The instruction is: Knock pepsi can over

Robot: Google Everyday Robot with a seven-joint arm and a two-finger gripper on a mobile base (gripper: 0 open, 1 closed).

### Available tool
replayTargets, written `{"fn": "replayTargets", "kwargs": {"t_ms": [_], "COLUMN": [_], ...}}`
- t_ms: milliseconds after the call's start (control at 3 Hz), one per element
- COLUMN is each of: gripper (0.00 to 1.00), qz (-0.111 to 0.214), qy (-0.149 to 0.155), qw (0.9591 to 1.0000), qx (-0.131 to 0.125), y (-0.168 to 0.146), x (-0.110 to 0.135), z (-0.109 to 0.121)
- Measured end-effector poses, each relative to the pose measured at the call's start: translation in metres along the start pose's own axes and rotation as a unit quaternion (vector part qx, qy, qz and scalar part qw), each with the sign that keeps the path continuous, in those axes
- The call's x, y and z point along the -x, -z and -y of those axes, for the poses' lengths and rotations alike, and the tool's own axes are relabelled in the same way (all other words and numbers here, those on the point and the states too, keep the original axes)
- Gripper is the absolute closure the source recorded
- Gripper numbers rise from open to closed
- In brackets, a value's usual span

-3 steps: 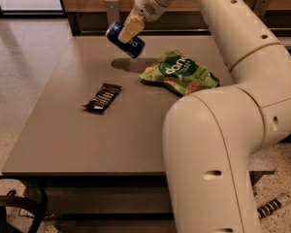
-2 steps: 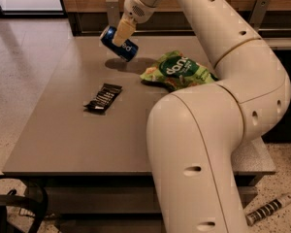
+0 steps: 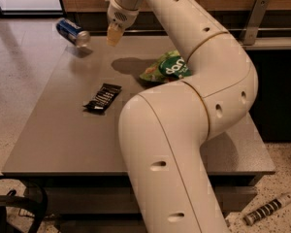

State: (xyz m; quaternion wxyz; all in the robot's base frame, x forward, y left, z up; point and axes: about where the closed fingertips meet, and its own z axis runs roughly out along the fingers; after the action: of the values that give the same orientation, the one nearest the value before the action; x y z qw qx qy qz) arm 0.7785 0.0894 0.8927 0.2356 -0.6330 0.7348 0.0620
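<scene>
While tilted (apparently), can near end effector

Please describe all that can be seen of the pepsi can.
The pepsi can is a small blue cylinder, seemingly metal, with a silver end facing right in the picture. It is tipped onto its side at the far left corner of the table, a shadow just below it; whether it rests on the table I cannot tell. Nothing holds it: the gripper hangs apart, to its right.
</scene>
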Motion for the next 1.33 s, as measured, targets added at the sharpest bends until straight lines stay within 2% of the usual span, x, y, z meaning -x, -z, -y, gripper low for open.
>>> {"fn": "replayTargets", "kwargs": {"t_ms": [333, 667, 1333], "gripper": [1.0, 0.87, 0.39], "qz": [-0.01, -0.011, -0.012], "qy": [0.005, 0.006, 0.006], "qw": [0.9999, 0.9999, 0.9998], "qx": [0.008, 0.011, 0.014], "y": [-0.013, -0.019, -0.028], "x": [0.01, 0.011, 0.012], "z": [-0.004, -0.005, -0.006]}}
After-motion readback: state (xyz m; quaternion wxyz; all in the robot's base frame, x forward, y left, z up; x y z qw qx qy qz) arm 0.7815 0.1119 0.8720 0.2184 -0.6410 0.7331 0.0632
